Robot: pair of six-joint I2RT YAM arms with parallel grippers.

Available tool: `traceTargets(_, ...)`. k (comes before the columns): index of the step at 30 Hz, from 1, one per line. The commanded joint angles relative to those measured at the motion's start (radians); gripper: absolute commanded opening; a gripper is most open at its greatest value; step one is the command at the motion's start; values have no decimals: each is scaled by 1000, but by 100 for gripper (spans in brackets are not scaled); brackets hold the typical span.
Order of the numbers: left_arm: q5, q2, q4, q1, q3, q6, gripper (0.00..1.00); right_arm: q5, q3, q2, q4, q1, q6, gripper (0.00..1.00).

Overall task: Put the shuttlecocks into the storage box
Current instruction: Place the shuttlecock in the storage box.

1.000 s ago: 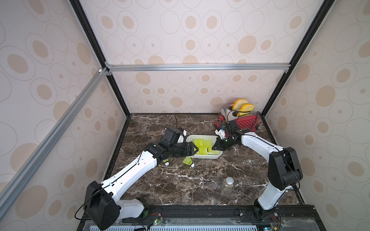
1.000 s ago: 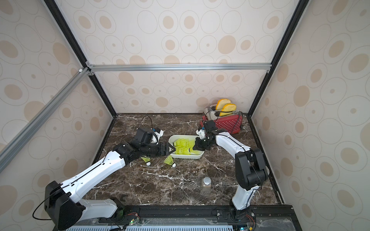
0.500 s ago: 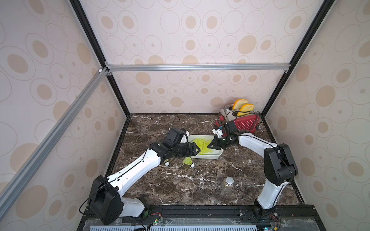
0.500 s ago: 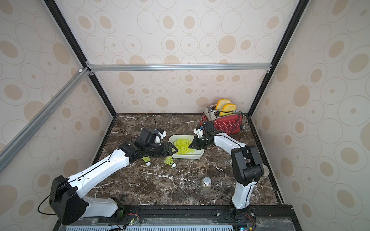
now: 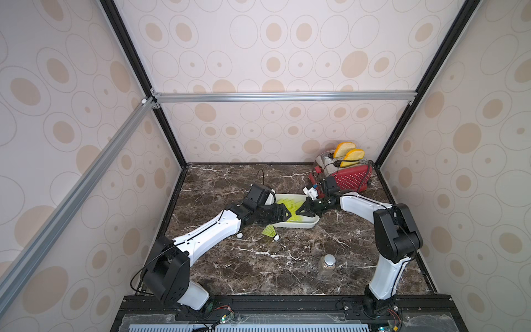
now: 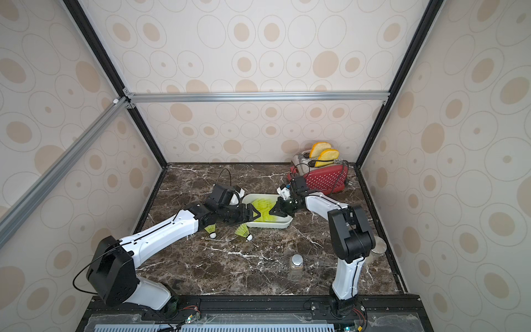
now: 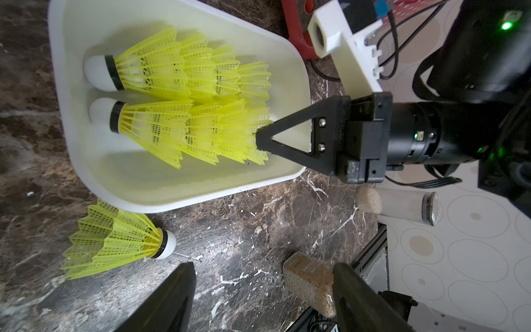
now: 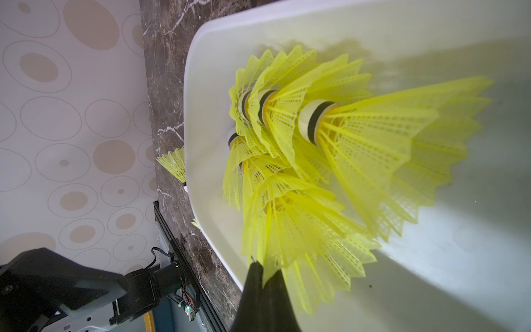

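Inside box [image 7: 172, 198], right end effector [image 7: 260, 138] pinching shuttlecocks [image 7: 155, 126] by skirt edge, left end effector [image 7: 261, 267] spread empty; could drag them out if pulled back unreleased.

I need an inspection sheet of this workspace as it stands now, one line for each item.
Surface: dark marble tabletop, no spill seen.
Job's things: white storage box holds nested shuttlecocks in two rows; two loose shuttlecocks lie on the tabletop beside it.
Clutter: red toaster with bread slices at the back; two jars toward the front.
End effectors: left end effector open and empty; right end effector shut on the nested shuttlecocks' skirt edge.
Cables: black cable loops up from the left arm; cord lies on the toaster.
Surroundings: patterned walls, aluminium bars.
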Motion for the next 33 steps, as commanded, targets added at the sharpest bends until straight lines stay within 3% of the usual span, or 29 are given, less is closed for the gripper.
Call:
traceTargets(1, -19, 11, 68, -9, 4, -40, 78, -20, -19, 17, 10, -4, -3, 0)
traceTargets(8, -2, 19, 125, -9, -34, -78, 78, -41, -31, 35, 50, -5, 17, 0)
traceTargets(29, 7, -25, 85, -9, -46, -56, 78, -64, -63, 58, 162, -6, 96, 0)
traceTargets(30, 7, -25, 83, -9, -46, -55, 78, -62, -60, 58, 154, -5, 93, 3)
traceTargets(33, 5, -29, 79, -9, -48, -54, 78, -41, -53, 50, 115, -4, 72, 24)
